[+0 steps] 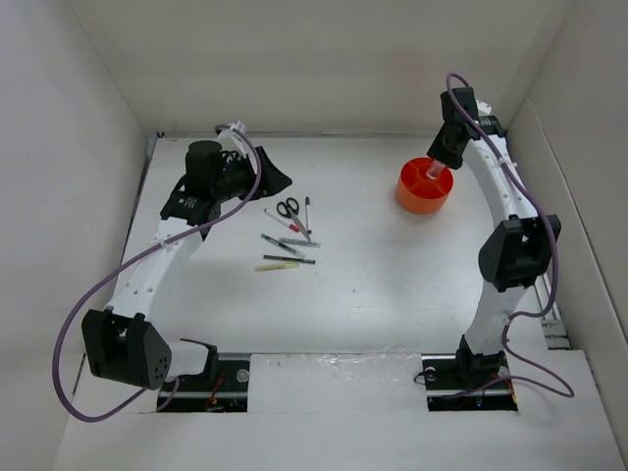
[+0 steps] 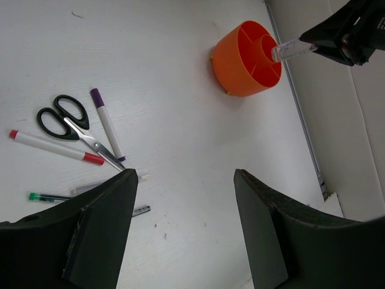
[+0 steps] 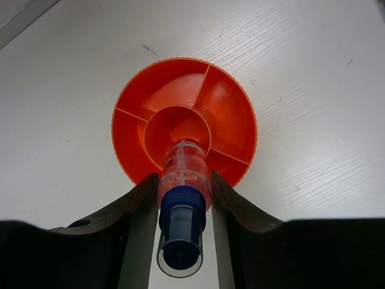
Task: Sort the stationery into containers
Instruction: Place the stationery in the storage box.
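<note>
Scissors (image 2: 73, 126) one, orange cup (image 2: 236, 60) one, held glue stick one

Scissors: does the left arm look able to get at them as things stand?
Probably yes. The left hand is open, empty and close to the scissors. Their black handles lie uncovered, with only the purple-capped and red-capped markers close beside them.
</note>
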Robot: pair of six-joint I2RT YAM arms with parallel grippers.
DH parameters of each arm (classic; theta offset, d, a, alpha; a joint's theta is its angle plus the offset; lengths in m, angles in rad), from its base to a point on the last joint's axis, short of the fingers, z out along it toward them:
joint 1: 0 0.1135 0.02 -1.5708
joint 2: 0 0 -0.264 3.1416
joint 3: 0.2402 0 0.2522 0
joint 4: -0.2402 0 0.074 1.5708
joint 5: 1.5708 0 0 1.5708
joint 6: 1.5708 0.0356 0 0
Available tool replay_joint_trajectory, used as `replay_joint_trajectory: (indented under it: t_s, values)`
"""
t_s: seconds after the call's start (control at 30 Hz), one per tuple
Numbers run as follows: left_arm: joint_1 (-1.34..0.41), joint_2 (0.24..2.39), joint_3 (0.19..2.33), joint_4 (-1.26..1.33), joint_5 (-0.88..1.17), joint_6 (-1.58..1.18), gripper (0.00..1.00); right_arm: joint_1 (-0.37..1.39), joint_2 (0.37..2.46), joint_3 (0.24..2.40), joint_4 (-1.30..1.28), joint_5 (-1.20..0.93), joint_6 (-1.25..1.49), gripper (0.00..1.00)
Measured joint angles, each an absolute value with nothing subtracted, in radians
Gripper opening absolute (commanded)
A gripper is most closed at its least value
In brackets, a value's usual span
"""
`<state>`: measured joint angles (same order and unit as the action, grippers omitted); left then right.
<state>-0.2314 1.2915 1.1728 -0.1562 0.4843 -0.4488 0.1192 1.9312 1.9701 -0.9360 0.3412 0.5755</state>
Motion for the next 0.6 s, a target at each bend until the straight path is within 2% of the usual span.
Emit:
replay_joint_trajectory:
  t_s: [0.6]
  values:
    - [-0.238, 1.291, 1.122, -0.193, 0.396, -0.426, 0.62, 0.120, 2.032, 2.019, -0.934, 0.343, 0.568, 0.04]
